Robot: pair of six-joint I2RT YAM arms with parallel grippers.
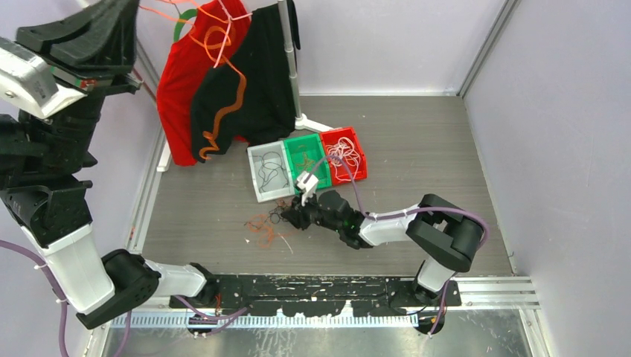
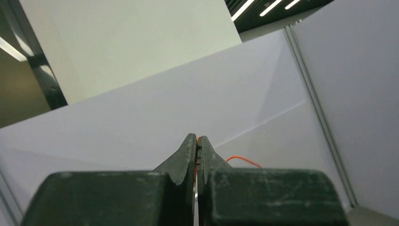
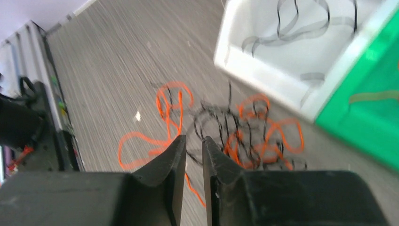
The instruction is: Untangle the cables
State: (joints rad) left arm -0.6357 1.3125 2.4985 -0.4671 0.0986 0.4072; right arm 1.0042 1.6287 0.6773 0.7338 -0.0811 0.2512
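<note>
A snarl of orange and black cables (image 1: 265, 223) lies on the grey table, in front of the white bin. My right gripper (image 1: 287, 217) is low at its right edge. In the right wrist view the cables (image 3: 244, 134) spread just past the right gripper (image 3: 194, 141), whose jaws stand a narrow gap apart with nothing clearly pinched. My left gripper (image 1: 130, 18) is raised high at the far left. Its jaws (image 2: 197, 141) are shut on a thin orange cable (image 2: 243, 160), which trails off to the right behind one finger.
Three small bins stand side by side behind the snarl: white (image 1: 257, 182) with black strands, green (image 1: 292, 143), red (image 1: 357, 137) with pale strands. A red and black cloth (image 1: 253, 82) hangs on a white stand (image 1: 292, 67) at the back left, orange strands hanging in front of it.
</note>
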